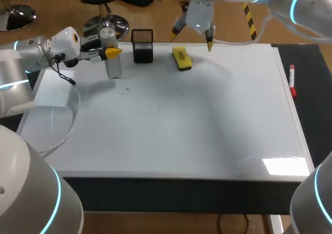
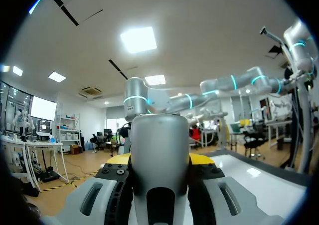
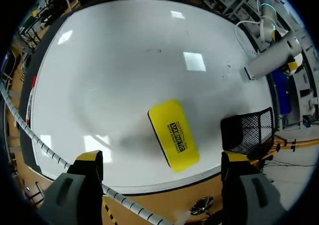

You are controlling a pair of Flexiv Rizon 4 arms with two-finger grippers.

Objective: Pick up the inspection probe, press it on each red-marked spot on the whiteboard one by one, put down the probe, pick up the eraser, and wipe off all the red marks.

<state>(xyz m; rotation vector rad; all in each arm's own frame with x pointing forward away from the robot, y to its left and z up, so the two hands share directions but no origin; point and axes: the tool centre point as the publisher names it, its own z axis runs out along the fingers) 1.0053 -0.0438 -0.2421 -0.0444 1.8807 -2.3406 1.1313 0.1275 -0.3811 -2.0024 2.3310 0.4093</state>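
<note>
My left gripper [image 1: 110,52] is shut on the inspection probe [image 1: 114,63], a silver cylinder held upright over the whiteboard's [image 1: 181,125] far left part. In the left wrist view the probe [image 2: 159,150] fills the gap between the yellow tips of the left gripper [image 2: 159,160]. The yellow eraser [image 1: 181,58] lies flat near the board's far edge. Above it hangs my right gripper [image 1: 193,39], open with nothing in it. The right wrist view looks down on the eraser [image 3: 173,135] between and below the wide-spread fingers of the right gripper [image 3: 162,161]. I see only faint dark specks on the whiteboard [image 3: 129,70].
A black mesh holder [image 1: 142,46] stands between probe and eraser at the far edge; the right wrist view shows this holder [image 3: 247,130] beside the eraser. A red marker [image 1: 292,81] lies along the board's right border. A dark table strip [image 1: 311,88] runs right of the board.
</note>
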